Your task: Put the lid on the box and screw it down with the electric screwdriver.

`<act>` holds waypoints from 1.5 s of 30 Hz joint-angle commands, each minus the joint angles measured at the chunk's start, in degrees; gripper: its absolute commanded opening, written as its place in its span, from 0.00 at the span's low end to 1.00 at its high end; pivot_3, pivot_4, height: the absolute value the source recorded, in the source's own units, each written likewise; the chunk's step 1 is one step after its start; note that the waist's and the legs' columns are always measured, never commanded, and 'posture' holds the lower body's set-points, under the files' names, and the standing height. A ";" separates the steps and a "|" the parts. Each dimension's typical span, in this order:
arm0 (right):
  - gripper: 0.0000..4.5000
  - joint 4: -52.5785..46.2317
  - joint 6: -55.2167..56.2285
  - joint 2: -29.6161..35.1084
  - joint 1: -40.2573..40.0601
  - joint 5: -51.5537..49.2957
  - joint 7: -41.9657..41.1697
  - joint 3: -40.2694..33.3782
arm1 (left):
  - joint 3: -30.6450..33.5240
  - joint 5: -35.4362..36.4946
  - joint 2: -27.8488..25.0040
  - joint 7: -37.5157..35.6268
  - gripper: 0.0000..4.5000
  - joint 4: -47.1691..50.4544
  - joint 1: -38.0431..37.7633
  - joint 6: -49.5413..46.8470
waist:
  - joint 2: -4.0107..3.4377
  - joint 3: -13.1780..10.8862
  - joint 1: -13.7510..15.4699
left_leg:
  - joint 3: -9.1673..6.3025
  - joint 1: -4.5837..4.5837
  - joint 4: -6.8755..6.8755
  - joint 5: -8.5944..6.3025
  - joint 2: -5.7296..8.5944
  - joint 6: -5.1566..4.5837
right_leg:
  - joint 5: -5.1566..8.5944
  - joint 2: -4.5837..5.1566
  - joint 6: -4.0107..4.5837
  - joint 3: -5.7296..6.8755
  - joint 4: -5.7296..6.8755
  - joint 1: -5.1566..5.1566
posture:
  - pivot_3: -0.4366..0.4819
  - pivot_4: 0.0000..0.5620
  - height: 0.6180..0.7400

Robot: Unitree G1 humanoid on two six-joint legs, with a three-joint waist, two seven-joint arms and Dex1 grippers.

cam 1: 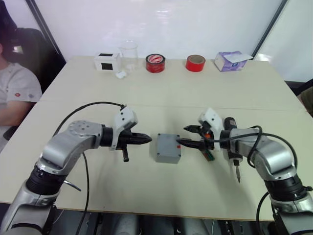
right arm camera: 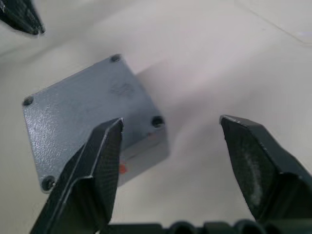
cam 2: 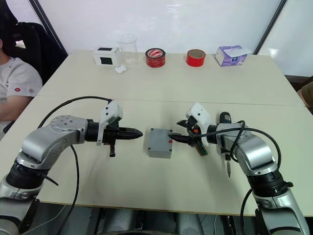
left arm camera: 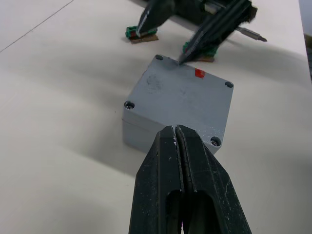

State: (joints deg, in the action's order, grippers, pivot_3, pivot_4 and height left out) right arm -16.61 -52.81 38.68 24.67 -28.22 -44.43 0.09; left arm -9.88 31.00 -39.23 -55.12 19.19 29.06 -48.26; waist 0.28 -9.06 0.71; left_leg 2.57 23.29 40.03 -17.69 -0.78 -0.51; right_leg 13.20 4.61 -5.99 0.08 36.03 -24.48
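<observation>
The grey box [cam 1: 168, 148] stands at the table's middle with the lid [left arm camera: 180, 95] lying flat on top, its corner screw holes showing and a small red mark near one edge. My left gripper [cam 1: 146, 139] is shut and empty, pointing at the box from its left, a short gap away. My right gripper [cam 1: 182, 135] is open on the box's right side, and its lower fingertip reaches the lid's right edge. The black electric screwdriver [cam 1: 228, 123] lies on the table under my right forearm, its metal bit pointing toward the front edge.
Small green circuit boards [cam 1: 209, 154] lie just right of the box. Along the far edge stand a white box with a black square [cam 1: 106, 61], a glass beaker [cam 1: 128, 53], two red tape rolls [cam 1: 155, 63] and a purple tissue box [cam 1: 229, 60]. A person [cam 1: 14, 88] sits at left.
</observation>
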 commanded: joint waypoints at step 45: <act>0.88 30.80 -39.69 24.37 25.49 -30.90 22.26 25.12 | -3.33 -0.09 8.36 10.18 0.00 12.29 -3.56 2.45 | -0.04 -0.08 -1.28 | 0.06 0.13 -0.10 -0.03 -0.01 -0.05 | 0.00 0.02 0.03 -0.09 -0.52 0.01 | 0.48 0.27 1.00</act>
State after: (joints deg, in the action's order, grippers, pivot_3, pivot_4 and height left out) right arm 14.94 -92.11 63.24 49.89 -58.24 -22.26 24.51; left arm -14.41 30.53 -30.92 -45.66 29.37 25.22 -45.86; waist 0.25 -9.13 -0.57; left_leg 2.63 23.42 39.94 -17.72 -0.80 -0.56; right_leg 13.21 4.62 -5.96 0.00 35.51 -24.47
